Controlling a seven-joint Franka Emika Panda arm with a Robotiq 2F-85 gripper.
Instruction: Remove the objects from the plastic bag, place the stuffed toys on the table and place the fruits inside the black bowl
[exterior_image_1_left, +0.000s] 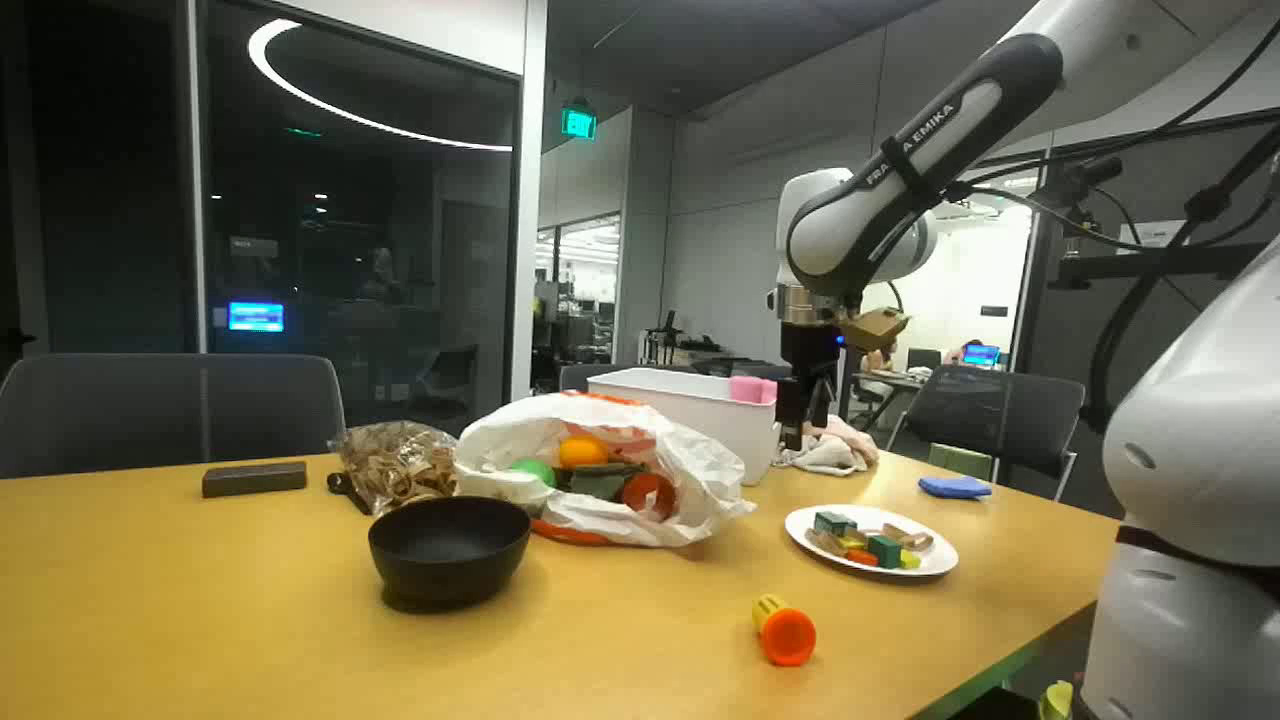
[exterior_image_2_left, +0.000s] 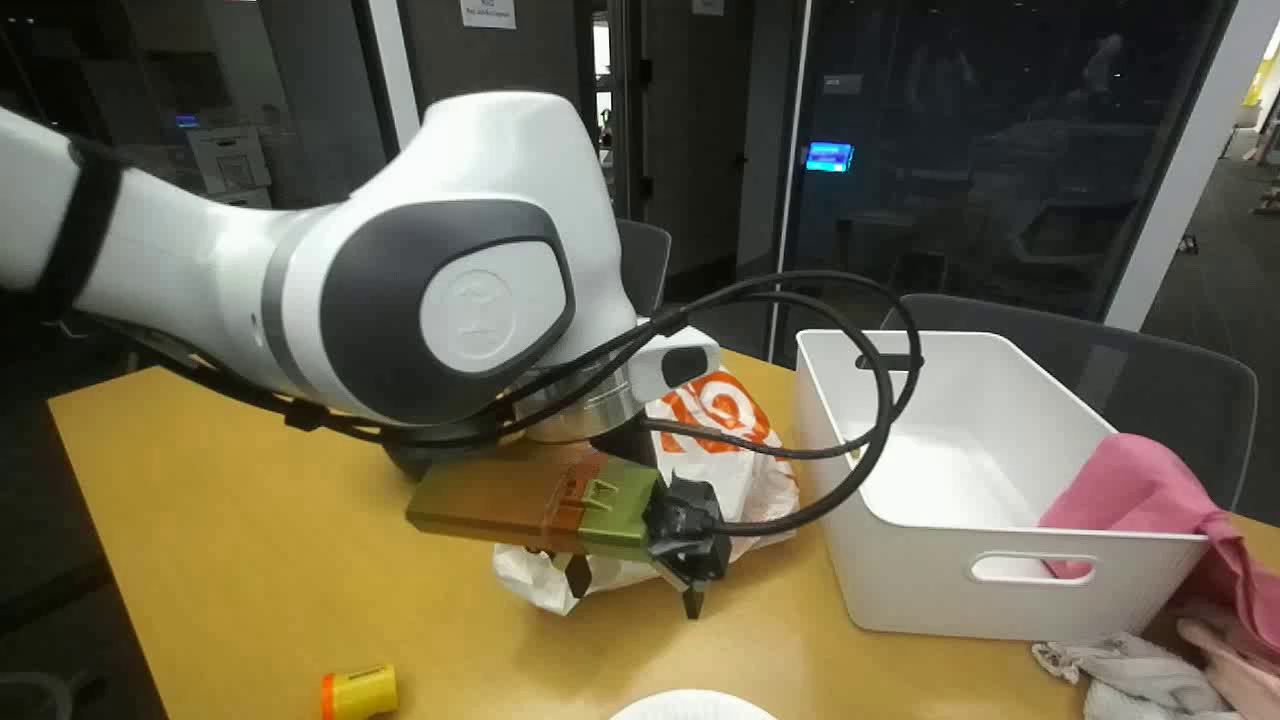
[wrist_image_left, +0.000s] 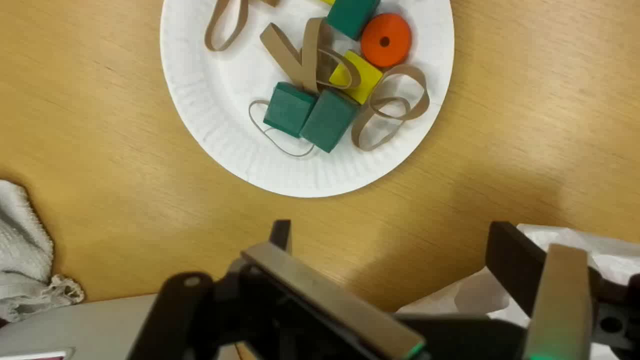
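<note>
A white plastic bag (exterior_image_1_left: 490, 435) lies on its side on the table (exterior_image_1_left: 640, 640), its mouth facing the camera in an exterior view. Within it show an orange fruit (exterior_image_1_left: 583, 452), a green fruit (exterior_image_1_left: 533, 470), a round red object (exterior_image_1_left: 650, 495) and a dark green stuffed toy (exterior_image_1_left: 600, 482), partly covered. The black bowl (exterior_image_1_left: 450, 555) stands upright in front of the bag and holds nothing that I can see. Above the table, beside the bag, hangs my gripper (exterior_image_2_left: 635, 590). In the wrist view the gripper (wrist_image_left: 393, 237) is open, with only tabletop and a bag edge below its gap.
A white bin (exterior_image_2_left: 1000, 580) with pink cloth (exterior_image_2_left: 1130, 490) stands behind the bag. Nearby are a white plate (wrist_image_left: 215, 120) of blocks and rubber bands, a yellow-orange piece (exterior_image_1_left: 785, 635), a blue pad (exterior_image_1_left: 955, 487), crumpled cloths (exterior_image_1_left: 835, 450), a bag of rubber bands (exterior_image_1_left: 400, 465) and a dark block (exterior_image_1_left: 255, 478).
</note>
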